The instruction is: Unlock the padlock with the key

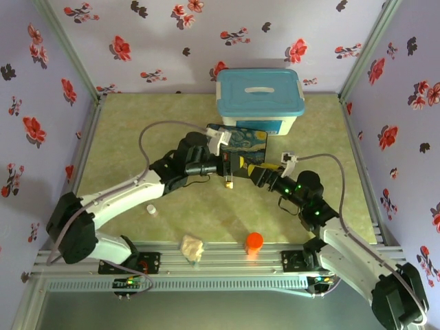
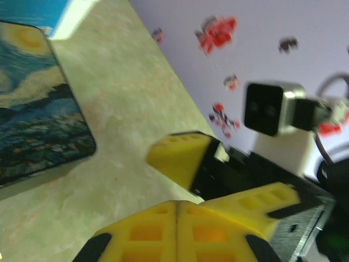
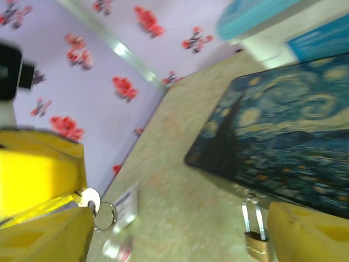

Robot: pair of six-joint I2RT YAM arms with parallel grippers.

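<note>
The padlock, brass with a thin silver shackle, seems to lie on the table just in front of the starry-night box; in the top view the padlock shows just in front of the left gripper. My right gripper is open, and the padlock is beside its right finger without being gripped. My left gripper is shut. In the right wrist view the key shows a round silvery head with a ring, sticking out from the left gripper's yellow fingers. The two grippers meet tip to tip, left gripper against right gripper.
A blue-lidded white tub stands behind the box at the back. An orange cylinder and a crumpled beige lump sit at the near edge. A small white cylinder lies by the left arm. Floral walls enclose three sides.
</note>
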